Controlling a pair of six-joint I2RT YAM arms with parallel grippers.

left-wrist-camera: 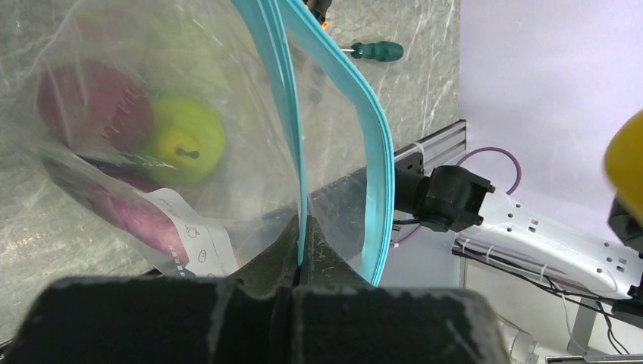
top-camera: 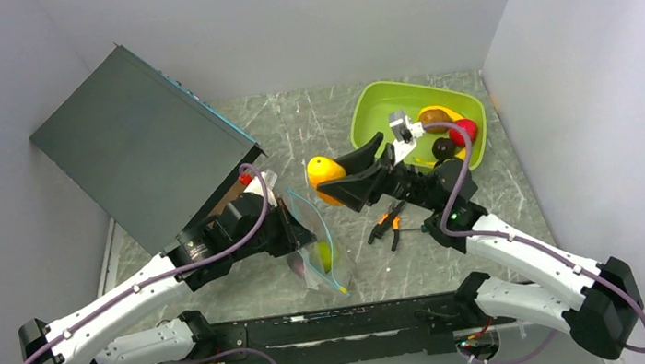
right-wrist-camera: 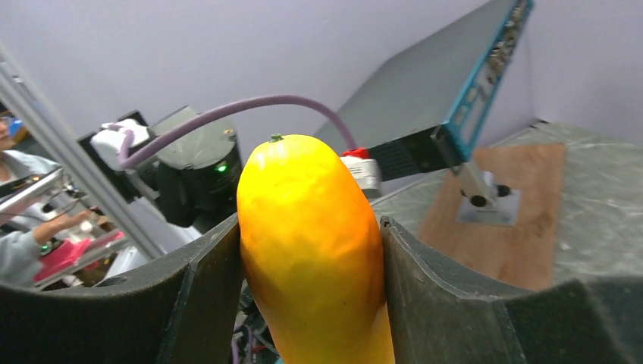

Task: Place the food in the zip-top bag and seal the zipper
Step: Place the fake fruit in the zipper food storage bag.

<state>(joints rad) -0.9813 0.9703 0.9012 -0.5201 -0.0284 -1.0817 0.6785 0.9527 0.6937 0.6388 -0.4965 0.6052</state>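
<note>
The clear zip-top bag (top-camera: 314, 253) (left-wrist-camera: 227, 91) hangs at mid-table with its mouth open. My left gripper (top-camera: 290, 229) (left-wrist-camera: 303, 254) is shut on one lip of the blue-green zipper (left-wrist-camera: 299, 152); the other lip (left-wrist-camera: 377, 152) bows away. Inside the bag lie a green apple (left-wrist-camera: 184, 140) (top-camera: 324, 256), a dark red fruit (left-wrist-camera: 91, 106) and a purple piece (left-wrist-camera: 144, 220). My right gripper (top-camera: 342, 180) (right-wrist-camera: 311, 227) is shut on an orange-yellow fruit (top-camera: 325, 178) (right-wrist-camera: 303, 189), held in the air just right of the bag's upper end.
A lime-green tray (top-camera: 370, 106) at the back right holds a brown pear (top-camera: 436, 119), a red fruit (top-camera: 467, 132) and a dark plum (top-camera: 442, 146). Black-and-orange pliers (top-camera: 389, 227) lie under the right arm, with a green-handled screwdriver (left-wrist-camera: 379, 51) nearby. A tilted grey box (top-camera: 142, 144) fills the back left.
</note>
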